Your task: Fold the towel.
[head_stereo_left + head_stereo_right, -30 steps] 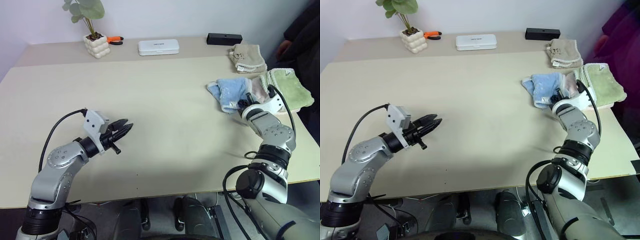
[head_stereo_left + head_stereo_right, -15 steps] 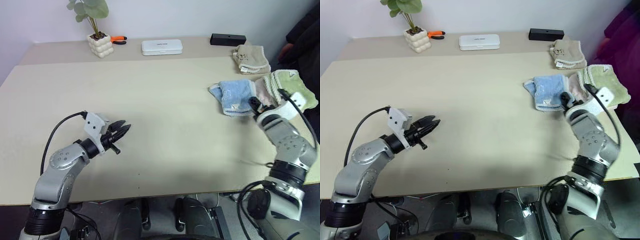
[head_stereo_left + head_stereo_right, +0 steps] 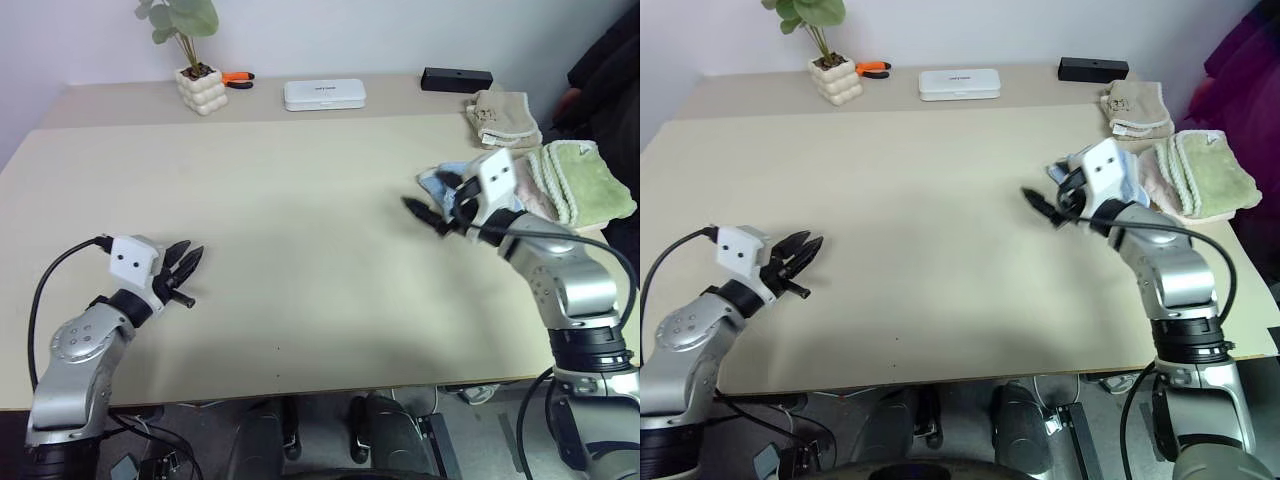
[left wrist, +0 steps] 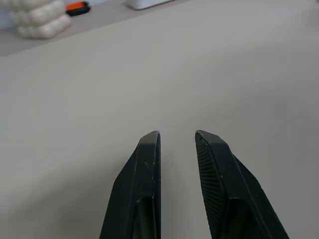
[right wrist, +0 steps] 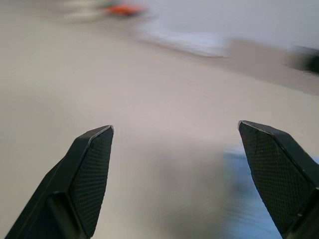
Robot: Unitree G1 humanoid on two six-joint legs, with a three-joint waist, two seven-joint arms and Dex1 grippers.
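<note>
The light blue towel [image 3: 428,182] lies bunched at the right side of the table [image 3: 300,200], mostly hidden behind my right hand; it also shows as a blue blur [image 5: 244,199]. My right gripper [image 3: 430,198] hovers just in front of it, pointing left across the table, fingers [image 5: 92,169] wide open and holding nothing. My left gripper [image 3: 182,270] hangs low over the near left of the table, far from the towel. Its fingertips [image 4: 149,149] stand a narrow gap apart with nothing between them.
Pink and green folded towels [image 3: 575,180] lie right of the blue one, a beige folded cloth [image 3: 503,115] behind them. Along the far edge stand a potted plant [image 3: 195,85], orange pliers [image 3: 235,77], a white case [image 3: 323,94] and a black box [image 3: 456,77]. A person [image 3: 605,60] sits at far right.
My right gripper has opened, come off the towel, rolled over and swung up and to the left. My left gripper has drifted left, its gap unchanged.
</note>
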